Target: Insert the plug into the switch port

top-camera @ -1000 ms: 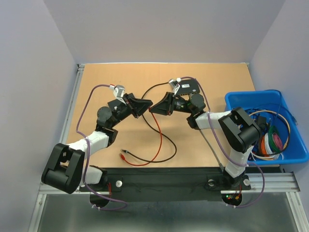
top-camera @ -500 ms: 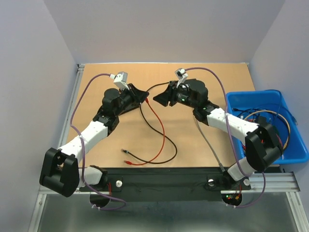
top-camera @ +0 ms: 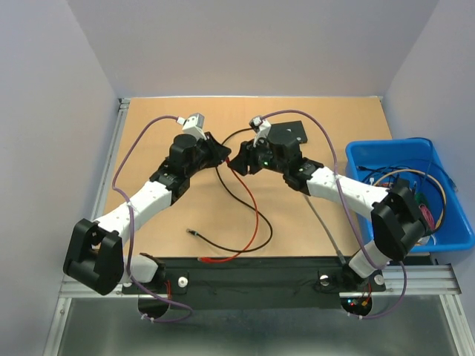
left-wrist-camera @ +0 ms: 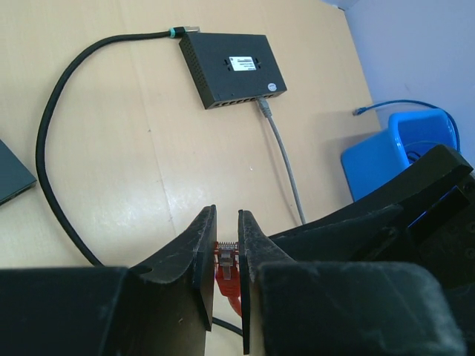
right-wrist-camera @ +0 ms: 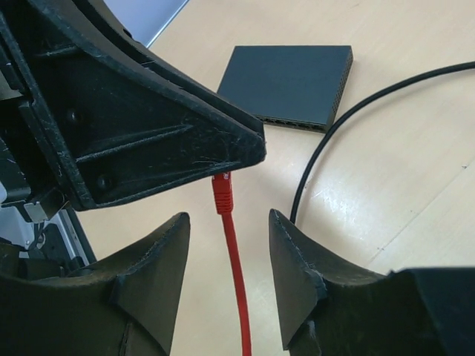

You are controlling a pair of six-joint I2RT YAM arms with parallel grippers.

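One boxy red plug (left-wrist-camera: 225,261) clamped in left gripper (left-wrist-camera: 225,216), right gripper (right-wrist-camera: 226,219) apart, flat black switch (left-wrist-camera: 234,70).

Bright, even overhead light, faint soft shadows on the table (top-camera: 356,119).

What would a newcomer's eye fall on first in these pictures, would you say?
The two arms meeting over the middle of the table: the left gripper pinches a red plug, the right gripper open facing it. Next, the black switch lying on the far side, and the blue bin of cables at the right edge.
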